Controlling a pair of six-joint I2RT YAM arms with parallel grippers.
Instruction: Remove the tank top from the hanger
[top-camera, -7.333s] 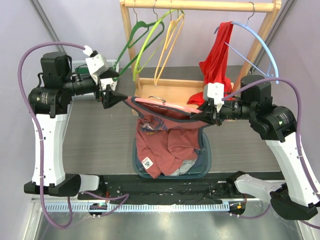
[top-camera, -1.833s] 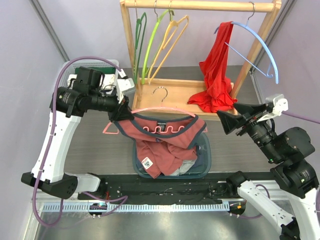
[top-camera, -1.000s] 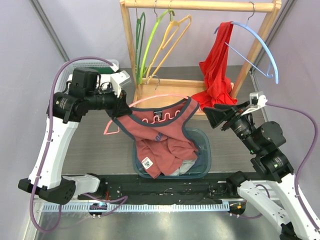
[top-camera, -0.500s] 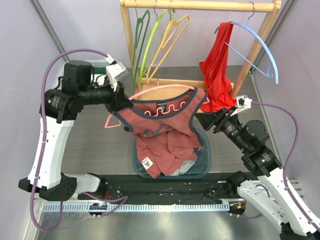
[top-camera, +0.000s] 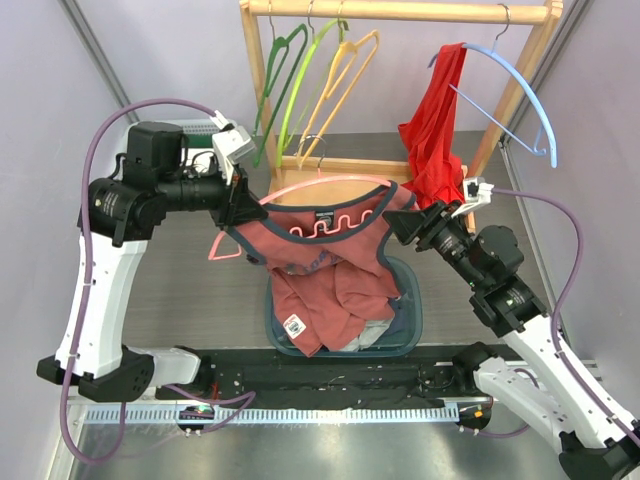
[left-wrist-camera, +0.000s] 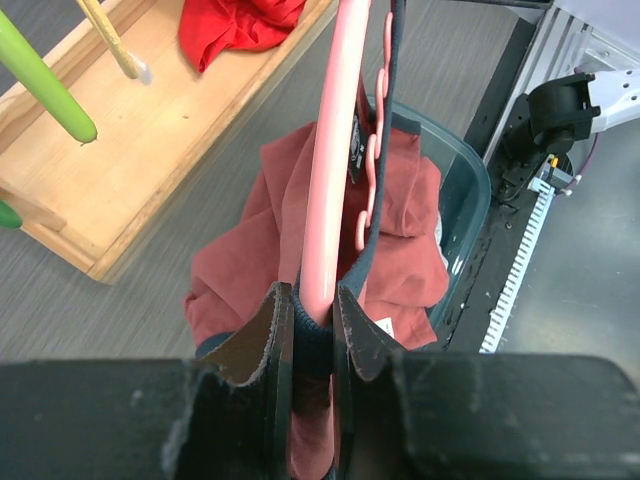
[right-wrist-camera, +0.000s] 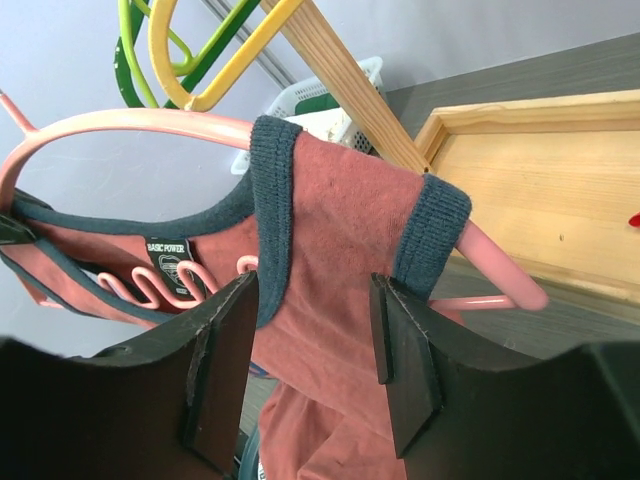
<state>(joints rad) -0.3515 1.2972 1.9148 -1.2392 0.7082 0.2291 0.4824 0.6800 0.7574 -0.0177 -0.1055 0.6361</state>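
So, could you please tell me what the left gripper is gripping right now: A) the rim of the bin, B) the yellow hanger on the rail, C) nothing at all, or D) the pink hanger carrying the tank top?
D: the left wrist view shows the left gripper shut on the pink hanger, which carries the tank top.

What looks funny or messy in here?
The bright red cloth top hangs bunched on only one end of the light blue plastic hanger, its bottom slumped in a heap on the wooden rack base. It looks half slipped off, not properly hung.
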